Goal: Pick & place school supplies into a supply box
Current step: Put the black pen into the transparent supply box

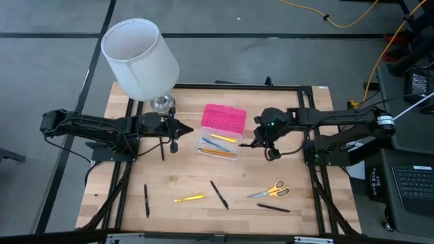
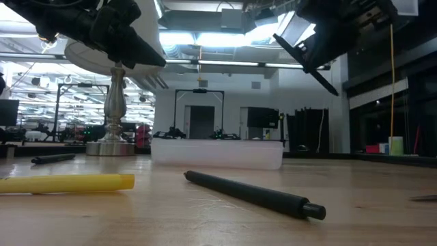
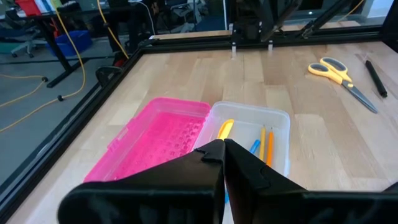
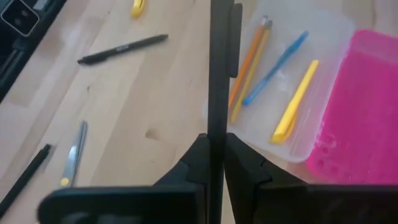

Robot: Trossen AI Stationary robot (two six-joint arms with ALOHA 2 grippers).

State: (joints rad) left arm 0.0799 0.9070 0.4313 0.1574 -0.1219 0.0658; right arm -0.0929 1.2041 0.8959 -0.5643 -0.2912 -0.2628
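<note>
The supply box lies open mid-table, its pink lid (image 1: 224, 118) flat on the table on the far side of the clear base (image 1: 218, 146). Yellow, orange and blue pens (image 4: 273, 74) lie in the base. My right gripper (image 1: 258, 141) hovers just right of the base, shut on a black pen (image 4: 217, 62). My left gripper (image 1: 188, 130) hovers just left of the box, shut and empty (image 3: 221, 147). On the near part of the table lie yellow-handled scissors (image 1: 270, 191), a yellow pen (image 1: 188, 198) and three black pens (image 1: 218, 194) (image 1: 273, 208) (image 1: 146, 200). My right gripper pinches the black pen's shaft (image 4: 216, 124) between its two fingers. The pen lies across the fingers and sticks out on both sides, slanting down (image 2: 326, 83) to the right. It is lifted clear of the table, one end over the edge of the clear base.
A table lamp with a white shade (image 1: 139, 57) and metal foot (image 1: 161, 103) stands at the far left, close behind my left arm. A thin dark pen-like thing (image 1: 161, 146) lies below the left arm. A black frame (image 1: 305, 91) borders the table. Bare wood lies between the box and the near supplies.
</note>
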